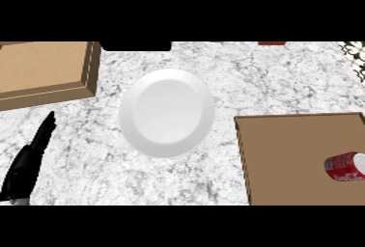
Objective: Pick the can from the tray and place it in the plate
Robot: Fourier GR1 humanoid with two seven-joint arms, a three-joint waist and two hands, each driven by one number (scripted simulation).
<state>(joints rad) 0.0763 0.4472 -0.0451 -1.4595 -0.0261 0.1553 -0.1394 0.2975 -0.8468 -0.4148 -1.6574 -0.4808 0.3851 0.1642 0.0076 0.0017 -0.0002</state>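
A red can (345, 167) stands upright on the brown tray (292, 154) at the right, close to the view's right edge. The white plate (166, 112) sits in the middle of the marble counter, with nothing on it. My left hand (28, 161) shows at the lower left, fingers straight and pointing up, resting far from both the can and the plate. My right hand does not show.
A wooden box (44, 72) stands at the upper left. At the far edge are a dark object (136, 46) and a small red object (272, 43). A patterned thing (354, 55) sits at the top right corner.
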